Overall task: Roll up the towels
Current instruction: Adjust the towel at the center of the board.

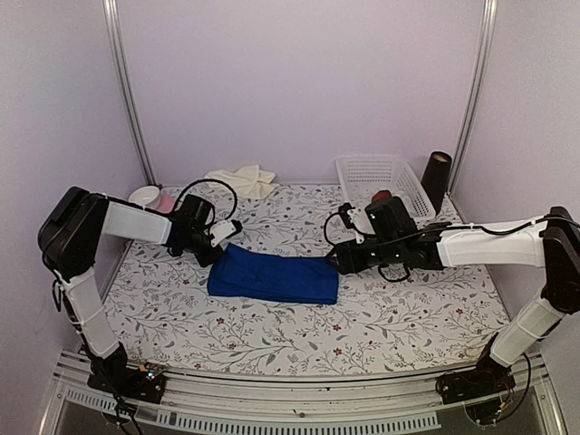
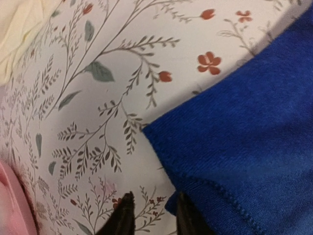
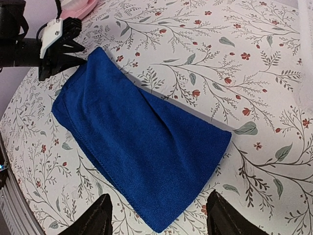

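Note:
The royal blue towel (image 1: 272,276) lies folded flat as a long strip in the middle of the flowered table. My left gripper (image 1: 231,228) is low at its far left corner. In the left wrist view its fingers (image 2: 154,196) stand a little apart with only tablecloth between them, and the blue towel (image 2: 244,137) lies against the right finger. My right gripper (image 3: 160,198) hovers partly open over the near right end of the blue towel (image 3: 142,142), holding nothing. The cream towel (image 1: 243,179) lies crumpled at the back of the table.
A white mesh basket (image 1: 385,181) stands at the back right with a black roll (image 1: 437,179) upright beside it. A white bowl (image 1: 143,195) and a pink item (image 1: 163,201) sit at the back left, just behind my left arm.

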{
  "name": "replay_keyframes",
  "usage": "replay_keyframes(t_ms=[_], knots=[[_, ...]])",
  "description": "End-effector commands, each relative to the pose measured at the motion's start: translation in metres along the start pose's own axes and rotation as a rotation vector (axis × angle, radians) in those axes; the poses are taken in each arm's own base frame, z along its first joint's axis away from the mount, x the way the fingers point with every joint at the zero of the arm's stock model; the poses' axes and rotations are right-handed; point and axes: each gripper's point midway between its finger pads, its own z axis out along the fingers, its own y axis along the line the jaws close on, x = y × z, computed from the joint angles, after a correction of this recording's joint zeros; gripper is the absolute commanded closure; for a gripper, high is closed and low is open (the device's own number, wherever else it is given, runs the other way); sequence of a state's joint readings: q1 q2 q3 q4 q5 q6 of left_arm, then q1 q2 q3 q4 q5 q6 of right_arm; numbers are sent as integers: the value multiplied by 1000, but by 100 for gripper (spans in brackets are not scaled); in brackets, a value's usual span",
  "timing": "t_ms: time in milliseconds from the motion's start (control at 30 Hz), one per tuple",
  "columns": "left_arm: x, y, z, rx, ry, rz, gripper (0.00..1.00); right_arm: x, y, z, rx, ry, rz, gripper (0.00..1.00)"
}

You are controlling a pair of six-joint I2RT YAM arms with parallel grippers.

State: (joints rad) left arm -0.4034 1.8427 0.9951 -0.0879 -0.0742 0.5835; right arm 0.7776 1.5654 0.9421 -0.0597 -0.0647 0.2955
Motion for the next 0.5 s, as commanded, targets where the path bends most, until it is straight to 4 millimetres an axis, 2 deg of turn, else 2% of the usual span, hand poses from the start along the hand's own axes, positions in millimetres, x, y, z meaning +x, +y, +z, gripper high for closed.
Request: replay_keyframes(t_ms=[0, 33, 133, 233, 333, 467], knots=[[7, 43, -2, -148, 61, -114, 57, 0, 4, 6, -25, 10, 3, 35], [6, 48, -5, -165, 58, -122, 49, 1, 5, 7, -26, 14, 3, 35], [-6, 54, -21, -174, -10, -110, 43, 4, 7, 7, -28, 19, -1, 35], [-18, 34, -49, -105, -148, 6, 35, 4, 6, 8, -29, 20, -2, 35], [-24, 5, -80, -54, -298, 245, 22, 3, 8, 8, -35, 19, -12, 35], [-18, -14, -96, -77, -379, 489, 9, 3, 12, 9, -55, 26, -20, 35]])
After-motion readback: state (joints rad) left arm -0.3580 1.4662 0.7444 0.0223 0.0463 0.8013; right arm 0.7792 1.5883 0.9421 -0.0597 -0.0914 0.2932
